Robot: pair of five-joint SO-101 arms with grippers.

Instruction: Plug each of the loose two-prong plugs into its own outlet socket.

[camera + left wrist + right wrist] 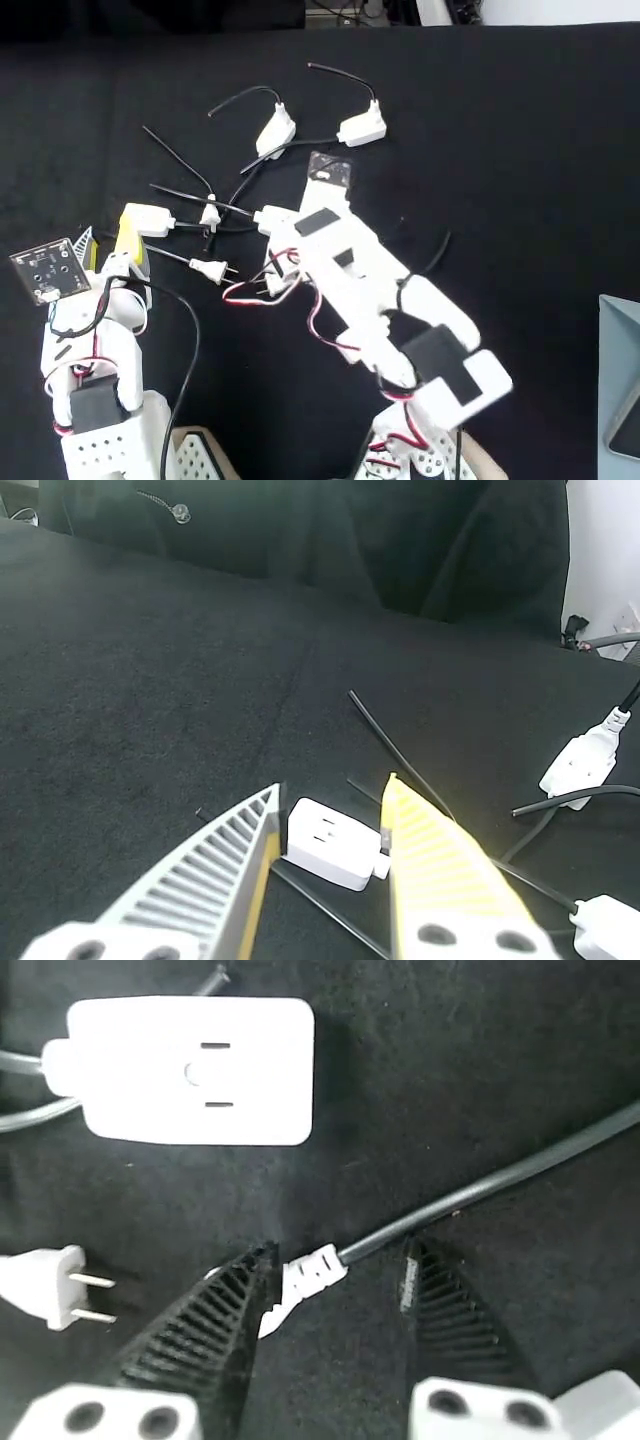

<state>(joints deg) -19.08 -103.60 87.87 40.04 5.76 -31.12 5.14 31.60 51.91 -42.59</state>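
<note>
On the black bench [500, 150], the left end effector [332, 788] stands open with a white outlet socket [330, 852] lying beyond its fingertips, while the right end effector [335, 1252], also open, straddles a white plug [305, 1275] near a second socket [190, 1070].

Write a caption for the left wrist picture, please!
Left gripper hovers above the black table, a white outlet socket lying beyond its fingers.

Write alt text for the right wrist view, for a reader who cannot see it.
The right gripper, open, straddles a ribbed white plug end on a dark cord, lying on black cloth. Nearby lie a white outlet socket with two slots and a loose two-prong plug.
</note>
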